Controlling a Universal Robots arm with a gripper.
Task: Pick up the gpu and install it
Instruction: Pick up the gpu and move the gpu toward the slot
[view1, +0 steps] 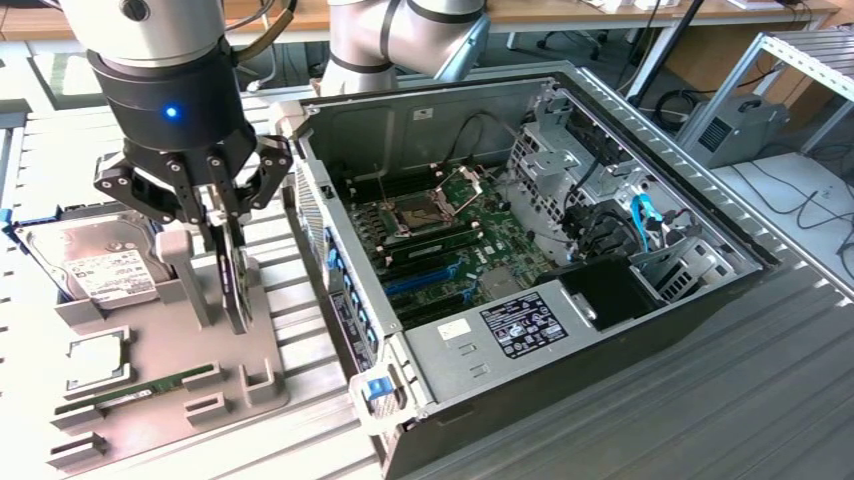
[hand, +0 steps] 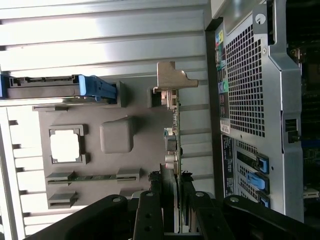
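Along the grey holder tray's (view1: 160, 372) edge nearest the open computer case (view1: 601, 400), the gpu (view1: 239, 292) stands upright on its long edge. The gripper (view1: 224, 232) is clamped on the card's upper edge, one jaw against each face.

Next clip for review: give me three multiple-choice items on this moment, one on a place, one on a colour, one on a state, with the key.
1. Where is the flat green graphics card with the black cooler?
A. on edge in the grey plastic fixture tray
B. seated in the motherboard
C. flat atop the hard drive

2. The small round lamp on the black housing above the black metal fingers glows:
A. red
B. blue
C. green

3. The fingers are:
A. spread wide, clear of everything
B. closed on the graphics card
C. closed on a memory stick

Key:
1 A, its lower edge sits in the tray.
2 B, a blue dot shows.
3 B, they press both faces of the card.
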